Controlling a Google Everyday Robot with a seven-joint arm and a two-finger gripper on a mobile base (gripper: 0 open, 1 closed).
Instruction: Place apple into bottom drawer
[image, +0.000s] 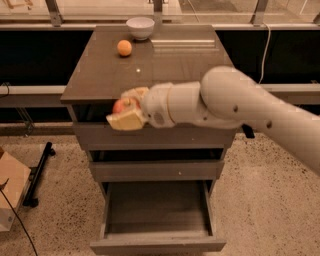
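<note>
My gripper (126, 111) is shut on the red apple (120, 106), which shows between its pale yellow fingers. It hangs in the air in front of the cabinet's front edge, over the top drawer's face. The bottom drawer (157, 244) is pulled out below it, a wide shallow tray that looks empty. The white arm reaches in from the right.
A small orange fruit (124, 47) and a white bowl (140, 26) sit at the back of the cabinet top (165, 65). The top drawer (155, 136) and the middle drawer (156, 171) are shut. A cardboard box (10, 196) and a black stand (39, 172) are on the floor at left.
</note>
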